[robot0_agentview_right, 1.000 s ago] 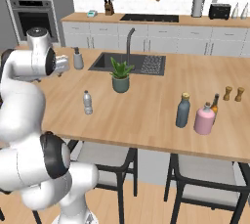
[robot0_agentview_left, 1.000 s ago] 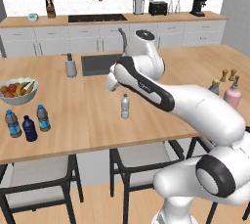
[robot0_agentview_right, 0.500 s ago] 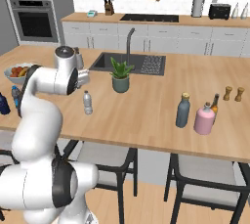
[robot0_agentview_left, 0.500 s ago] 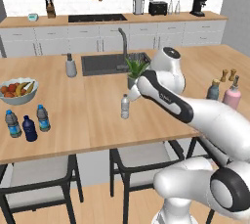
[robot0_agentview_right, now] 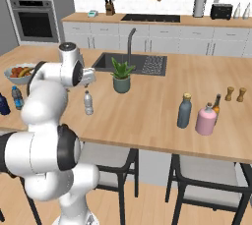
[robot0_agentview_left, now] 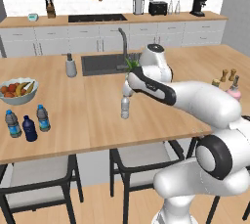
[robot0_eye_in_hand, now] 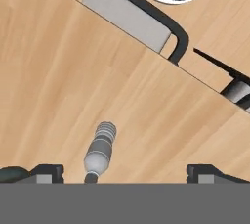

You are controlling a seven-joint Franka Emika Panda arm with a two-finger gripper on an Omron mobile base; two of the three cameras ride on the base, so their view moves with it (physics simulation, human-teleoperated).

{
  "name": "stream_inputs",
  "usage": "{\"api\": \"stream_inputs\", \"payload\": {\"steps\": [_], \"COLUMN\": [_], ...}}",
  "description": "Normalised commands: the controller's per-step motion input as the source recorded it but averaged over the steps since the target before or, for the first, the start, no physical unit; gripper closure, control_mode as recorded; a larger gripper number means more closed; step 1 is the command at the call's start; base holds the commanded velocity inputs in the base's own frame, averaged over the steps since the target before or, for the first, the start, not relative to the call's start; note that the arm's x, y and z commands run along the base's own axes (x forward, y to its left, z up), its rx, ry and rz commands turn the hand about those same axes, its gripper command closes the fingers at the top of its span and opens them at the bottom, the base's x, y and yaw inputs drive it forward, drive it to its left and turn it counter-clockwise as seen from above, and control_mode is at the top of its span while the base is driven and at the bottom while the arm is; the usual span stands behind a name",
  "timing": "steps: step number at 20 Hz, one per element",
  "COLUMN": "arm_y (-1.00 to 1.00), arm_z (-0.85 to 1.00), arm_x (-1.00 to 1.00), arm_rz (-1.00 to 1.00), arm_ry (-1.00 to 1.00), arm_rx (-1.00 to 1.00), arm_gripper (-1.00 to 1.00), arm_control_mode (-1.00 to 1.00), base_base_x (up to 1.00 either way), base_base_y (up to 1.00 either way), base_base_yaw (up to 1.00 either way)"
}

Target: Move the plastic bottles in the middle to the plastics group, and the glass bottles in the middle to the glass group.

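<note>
A small clear-whitish plastic bottle (robot0_agentview_left: 125, 107) (robot0_agentview_right: 88, 102) stands upright near the middle of the wooden counter. My gripper (robot0_agentview_left: 127, 91) (robot0_agentview_right: 89, 84) hangs just above it, open and holding nothing. In the hand view the bottle (robot0_eye_in_hand: 100, 152) sits left of centre between the gripper (robot0_eye_in_hand: 124, 174) fingertips (robot0_eye_in_hand: 46, 171). The plastics group (robot0_agentview_left: 29, 124) (robot0_agentview_right: 16, 97) stands at the left: a navy bottle between two blue-labelled ones. At the right are the slate-grey glass bottle (robot0_agentview_right: 185, 111) and, beside it, the pink bottle (robot0_agentview_right: 205, 119) (robot0_agentview_left: 234, 91) of the glass group.
A fruit bowl (robot0_agentview_left: 18, 90) (robot0_agentview_right: 19, 71) sits behind the plastics group. A potted plant (robot0_agentview_right: 121, 75) stands by the sink (robot0_agentview_right: 133, 63). A soap dispenser (robot0_agentview_left: 71, 65) is left of the sink. Two brown shakers (robot0_agentview_right: 235, 94) stand behind the pink bottle. Chairs (robot0_agentview_left: 141, 159) line the counter's front edge.
My arm has swung rightwards over the counter, bringing the hand from left of the clear bottle to directly above it. The gripper stayed open and the bottles have not moved.
</note>
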Motion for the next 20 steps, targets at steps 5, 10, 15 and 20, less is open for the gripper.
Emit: {"api": "stream_inputs", "payload": {"steps": [5, 10, 15, 20], "arm_y": [0.00, 0.00, 0.00, 0.00], "arm_z": [-0.29, -0.35, -0.21, -0.38], "arm_x": [0.05, 0.32, 0.24, 0.19], "arm_rz": [-0.21, -0.08, 0.00, 0.00], "arm_ry": [-0.01, 0.00, 0.00, 0.00], "arm_rx": [-0.06, 0.00, 0.00, 0.00], "arm_gripper": [-1.00, -1.00, -1.00, -1.00], "arm_control_mode": [-1.00, -1.00, -1.00, -1.00], "base_base_x": [0.00, 0.00, 0.00, 0.00], "base_base_y": [0.00, 0.00, 0.00, 0.00], "base_base_yaw": [0.00, 0.00, 0.00, 0.00]}}
